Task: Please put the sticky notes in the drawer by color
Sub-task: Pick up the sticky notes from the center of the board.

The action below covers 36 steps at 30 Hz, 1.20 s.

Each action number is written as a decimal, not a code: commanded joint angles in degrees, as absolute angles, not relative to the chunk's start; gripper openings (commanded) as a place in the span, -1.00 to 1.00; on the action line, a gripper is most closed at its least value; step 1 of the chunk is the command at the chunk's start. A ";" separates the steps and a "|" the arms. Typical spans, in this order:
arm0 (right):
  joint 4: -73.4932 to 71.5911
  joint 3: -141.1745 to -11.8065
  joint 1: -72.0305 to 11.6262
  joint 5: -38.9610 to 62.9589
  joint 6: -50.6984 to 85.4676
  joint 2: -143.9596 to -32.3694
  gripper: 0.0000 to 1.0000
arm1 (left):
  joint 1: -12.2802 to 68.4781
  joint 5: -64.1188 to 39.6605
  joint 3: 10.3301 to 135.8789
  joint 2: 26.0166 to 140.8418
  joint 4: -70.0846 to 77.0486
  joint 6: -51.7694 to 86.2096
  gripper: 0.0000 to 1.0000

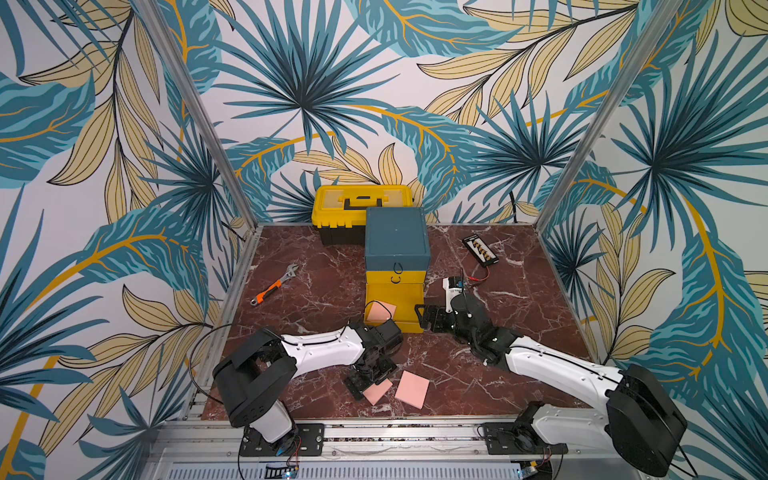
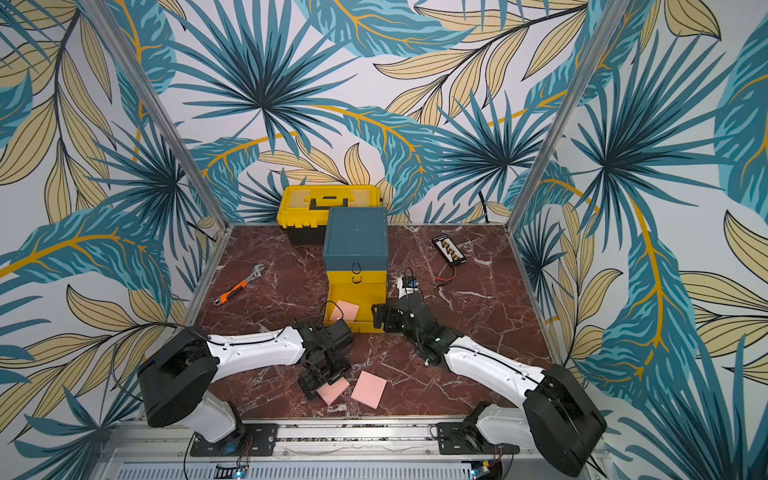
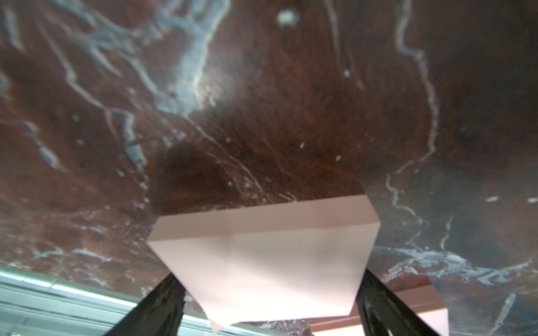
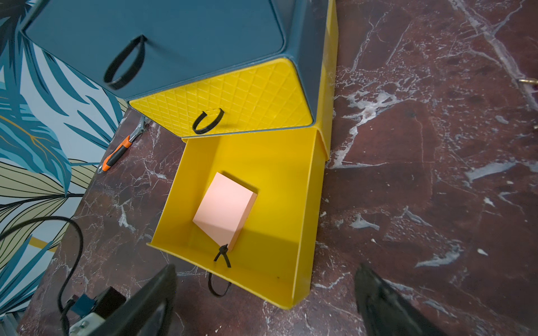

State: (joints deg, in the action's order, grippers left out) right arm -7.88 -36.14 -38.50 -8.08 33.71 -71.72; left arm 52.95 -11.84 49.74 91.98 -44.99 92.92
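The drawer cabinet [image 1: 397, 237] is a teal box, and its bottom yellow drawer [image 4: 308, 218] is pulled out. One salmon pink sticky note pad [image 4: 225, 203] lies inside it. My left gripper [image 3: 269, 276] is closing on a second pink pad [image 3: 262, 261] near the table's front, with a finger at each side edge. In both top views this pad [image 1: 380, 392] sits under the gripper [image 1: 370, 386]. A third pink pad [image 1: 412, 388] lies flat just right of it. My right gripper [image 4: 266, 279] stands open at the open drawer's front right corner, holding nothing.
A yellow toolbox [image 1: 361, 201] stands behind the cabinet. An orange-handled wrench [image 1: 274, 284] lies at the left. A black connector board [image 1: 481, 249] with red wires lies at the back right. A small white device [image 1: 451, 286] sits beside the right arm.
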 commanded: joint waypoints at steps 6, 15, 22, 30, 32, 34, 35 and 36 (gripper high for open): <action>-8.95 -34.54 -38.14 -7.63 33.92 -72.33 0.89 | 52.82 -10.94 48.87 92.99 -42.76 90.98 0.62; -8.86 -34.43 -38.02 -7.56 34.27 -72.32 0.89 | 52.90 -10.81 48.25 91.98 -42.89 90.44 0.56; -8.87 -34.45 -37.94 -7.40 34.77 -72.42 0.89 | 52.90 -9.98 48.48 89.56 -44.06 90.27 0.50; -8.37 -34.58 -37.84 -7.37 35.30 -71.83 0.89 | 52.93 -6.01 55.11 86.28 -51.87 86.65 0.51; -8.04 -34.85 -37.88 -7.44 35.55 -71.65 0.89 | 53.08 -4.70 57.17 85.57 -53.78 85.61 0.52; -7.80 -35.09 -37.78 -7.49 35.65 -71.31 0.89 | 53.17 -3.04 59.70 85.09 -56.03 84.33 0.52; -7.54 -35.31 -37.79 -7.61 35.76 -70.96 0.89 | 53.17 -2.02 61.14 84.82 -57.22 83.59 0.52; -7.22 -35.50 -37.79 -7.97 35.68 -70.56 0.89 | 53.17 -0.90 62.50 84.66 -58.17 82.76 0.52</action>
